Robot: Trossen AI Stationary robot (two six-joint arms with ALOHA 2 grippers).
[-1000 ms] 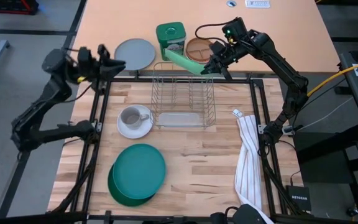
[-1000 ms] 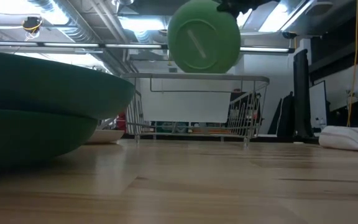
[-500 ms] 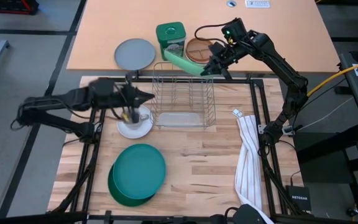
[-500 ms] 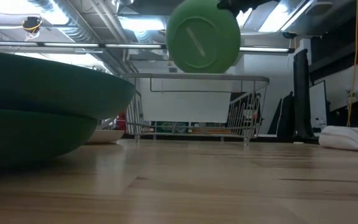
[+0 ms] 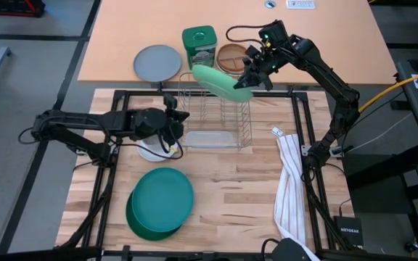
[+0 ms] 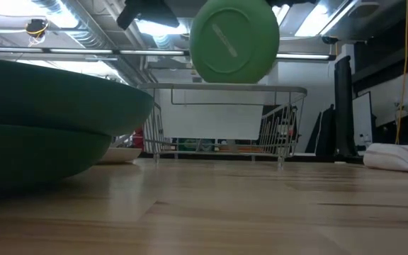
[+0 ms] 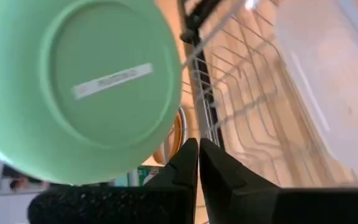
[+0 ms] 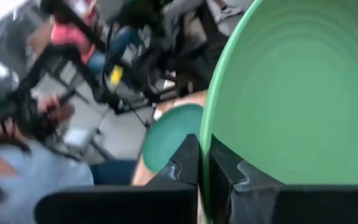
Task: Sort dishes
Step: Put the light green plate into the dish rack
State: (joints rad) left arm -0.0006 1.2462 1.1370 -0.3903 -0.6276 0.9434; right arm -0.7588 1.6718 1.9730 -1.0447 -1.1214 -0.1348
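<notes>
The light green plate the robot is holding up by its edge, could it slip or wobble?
Probably a little. The right gripper pinches the light green plate only at its rim, above the wire dish rack, so it may swing. Its surface looks smooth and shiny, so likely slippery. It holds its round shape, so it seems stiff, not floppy.

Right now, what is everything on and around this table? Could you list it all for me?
light green plate: one, held tilted above the back of the rack
dish rack: one, wire, mid-table
teal plate: one, on top of a dark green plate, front left
white saucer: one, left of the rack, partly hidden by the left arm
grey plate: one, flat, back table
green canister: one, back table
brown plate: one, orange-rimmed, beside the canister
striped cloth: one, white, right side
right gripper: shut on the light green plate's rim
left gripper: shut, over the saucer by the rack
</notes>
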